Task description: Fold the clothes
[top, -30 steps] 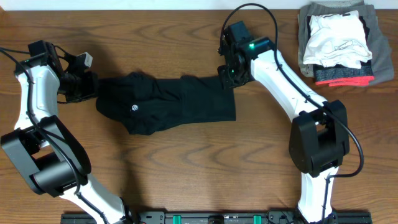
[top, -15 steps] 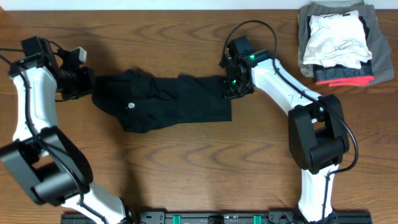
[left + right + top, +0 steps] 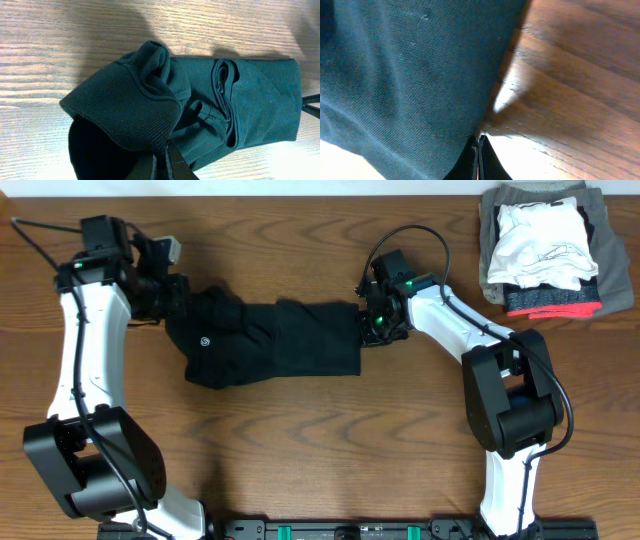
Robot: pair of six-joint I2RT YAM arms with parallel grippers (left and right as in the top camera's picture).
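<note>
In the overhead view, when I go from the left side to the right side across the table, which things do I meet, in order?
left gripper → black T-shirt → right gripper → stack of folded clothes

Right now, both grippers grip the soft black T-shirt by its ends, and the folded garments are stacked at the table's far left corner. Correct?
The overhead view shows the folded white, grey and red-striped garments at the far right corner; the rest holds.
</note>
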